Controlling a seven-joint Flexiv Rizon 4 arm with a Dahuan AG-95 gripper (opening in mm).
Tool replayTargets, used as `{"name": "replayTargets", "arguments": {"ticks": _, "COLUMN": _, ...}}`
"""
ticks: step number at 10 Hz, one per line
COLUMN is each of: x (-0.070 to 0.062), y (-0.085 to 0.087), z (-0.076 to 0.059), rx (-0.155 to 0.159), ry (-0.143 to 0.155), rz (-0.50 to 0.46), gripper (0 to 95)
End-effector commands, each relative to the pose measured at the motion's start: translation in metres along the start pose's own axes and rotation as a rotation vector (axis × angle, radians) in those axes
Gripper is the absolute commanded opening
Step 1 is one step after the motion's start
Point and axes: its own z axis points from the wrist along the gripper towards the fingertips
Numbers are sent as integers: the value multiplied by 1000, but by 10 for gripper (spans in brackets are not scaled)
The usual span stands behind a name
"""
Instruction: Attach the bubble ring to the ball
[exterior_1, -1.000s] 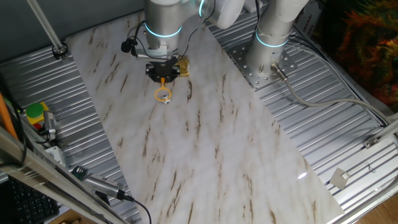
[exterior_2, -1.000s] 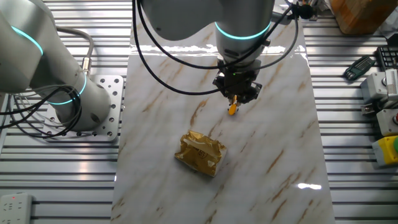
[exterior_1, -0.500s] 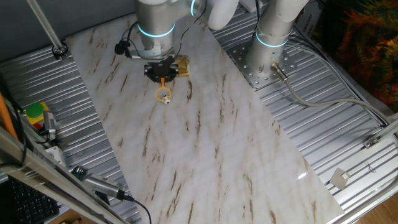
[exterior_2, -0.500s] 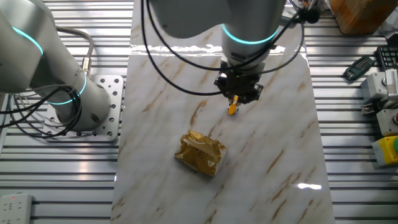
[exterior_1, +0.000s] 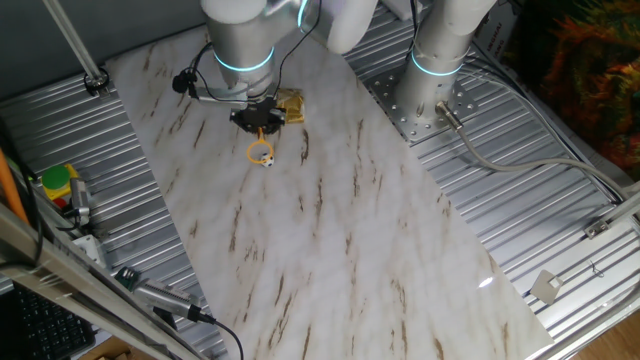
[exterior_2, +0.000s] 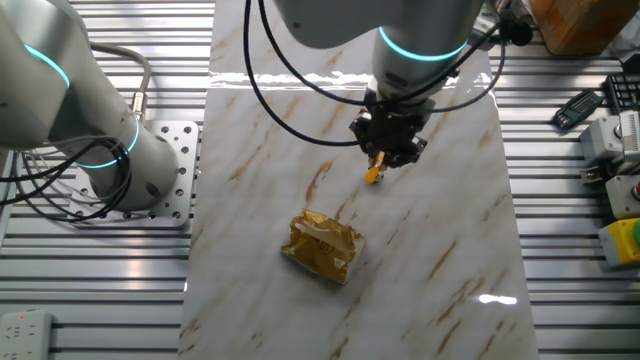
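Gripper (exterior_1: 262, 124) hung low over the far end of the marble bench (exterior_1: 330, 230), its black fingers pointed down at the short handle of the ring (exterior_1: 262, 152); from one fixed view the jaws seemed to be clamped on that handle, and in the other fixed view the gripper (exterior_2: 385, 157) hid all but an orange stub of the ring (exterior_2: 374, 175). The hoop hung upright from the gripper's fingers, and the ball (exterior_1: 267, 161) sat at its lower rim, touching or all but touching it; at this size it was unclear whether the ball was inside the hoop or just against its edge. Judging from that, the task looked nearly done: ring and ball were together, and what remained was probably to confirm the ball was seated in the hoop and to lift the gripper clear without dragging the ring off. A crumpled gold wrapper (exterior_2: 323, 245) lay near the gripper on the bench, apart from the ring and playing no part.
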Motion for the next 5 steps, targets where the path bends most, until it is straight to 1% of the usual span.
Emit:
{"name": "replayTargets", "arguments": {"ticks": 1, "x": 1, "y": 0, "z": 0, "rx": 16, "ry": 13, "rz": 40, "gripper": 0}}
{"name": "replayTargets", "arguments": {"ticks": 5, "x": 1, "y": 0, "z": 0, "rx": 13, "ry": 7, "rz": 59, "gripper": 0}}
